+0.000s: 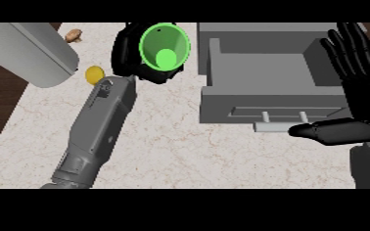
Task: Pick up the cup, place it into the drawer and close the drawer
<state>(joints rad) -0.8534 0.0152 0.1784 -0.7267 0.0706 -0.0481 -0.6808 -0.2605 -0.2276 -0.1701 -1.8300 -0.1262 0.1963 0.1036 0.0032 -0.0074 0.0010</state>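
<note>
So the cup (165, 47) is green and sits near the back of the counter (166, 142), left of the drawer (271, 68), mouth tipped toward us so we look right down inside it. Our left hand (130, 54) is wrapped around it, black fingers curled round both sides of the wall, so we'd call that a grab. Can't tell from here whether the cup is lifted off the counter or still resting on it.

The drawer is pulled open just to the right, grey box, nothing visible inside, handle (282, 115) on the front. Our right hand (350, 78) is open at the right edge, fingers up, thumb sticking out near the drawer's front corner, just resting there.

So we're at the pick-up step, we reckon. Next move needs the cup carried right, over the drawer's left wall, then let go inside.

Other stuff: a yellow ball (95, 74) beside our left forearm, a big grey cylinder (36, 54) top left.
</note>
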